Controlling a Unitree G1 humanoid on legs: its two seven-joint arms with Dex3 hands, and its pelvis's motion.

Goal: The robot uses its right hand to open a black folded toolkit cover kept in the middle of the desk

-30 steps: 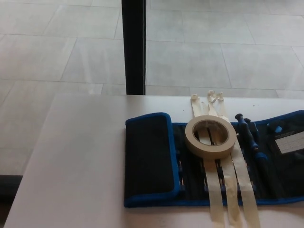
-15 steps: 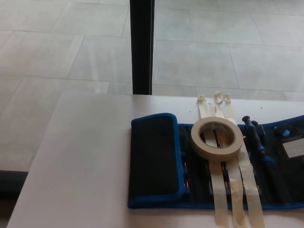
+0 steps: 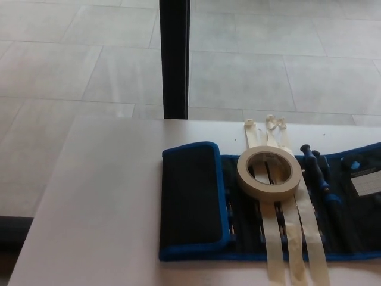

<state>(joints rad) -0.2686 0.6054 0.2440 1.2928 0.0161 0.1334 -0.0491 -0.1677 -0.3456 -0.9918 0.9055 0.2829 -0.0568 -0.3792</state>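
The black toolkit cover with blue trim lies on the white desk (image 3: 101,202), right of centre. Its left flap (image 3: 191,199) is folded over onto the middle; the right part (image 3: 351,202) lies spread out and runs off the picture's right edge. Blue-handled tools (image 3: 318,173) sit in its pockets. A roll of cream masking tape (image 3: 268,173) rests on the open middle, over three long tape strips (image 3: 297,232) stuck across the kit. Neither of my hands shows.
A black vertical post (image 3: 175,59) stands behind the desk's far edge. Grey tiled floor (image 3: 286,65) lies beyond. A white label (image 3: 366,186) is on the kit's right part. The desk's left edge drops to the floor.
The whole picture has shifted slightly between frames, so the camera has moved. The toolkit, tape and strips keep their places on the desk.
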